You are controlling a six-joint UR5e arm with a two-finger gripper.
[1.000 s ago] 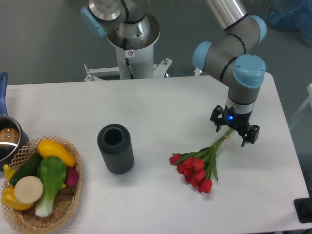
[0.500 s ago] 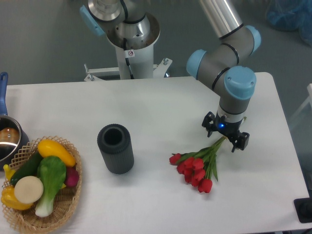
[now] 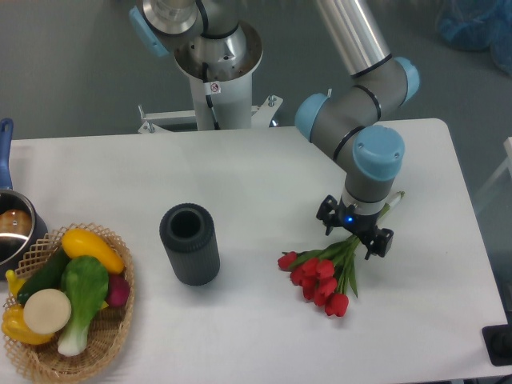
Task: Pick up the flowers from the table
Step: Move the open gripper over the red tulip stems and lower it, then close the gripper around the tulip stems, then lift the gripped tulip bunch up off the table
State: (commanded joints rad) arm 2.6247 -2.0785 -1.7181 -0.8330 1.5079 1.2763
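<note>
The flowers [image 3: 322,276], a bunch of red tulips with green leaves and thin stems, lie on the white table [image 3: 264,184] right of centre, buds toward the front, stems pointing up and right. My gripper [image 3: 354,234] hangs straight over the stems just behind the leaves. Its two black fingers stand apart, one on each side of the stems, so it is open and holds nothing. The stem tips [image 3: 395,198] stick out past the wrist.
A dark grey ribbed cylinder [image 3: 190,243] stands upright left of the flowers. A wicker basket [image 3: 80,352] with vegetables sits at the front left corner. A pot with a blue handle [image 3: 10,220] is at the left edge. The robot base [image 3: 214,72] is behind the table.
My gripper has moved left and toward the front along the stems, from near the stem ends to just behind the leaves. The flowers have not moved.
</note>
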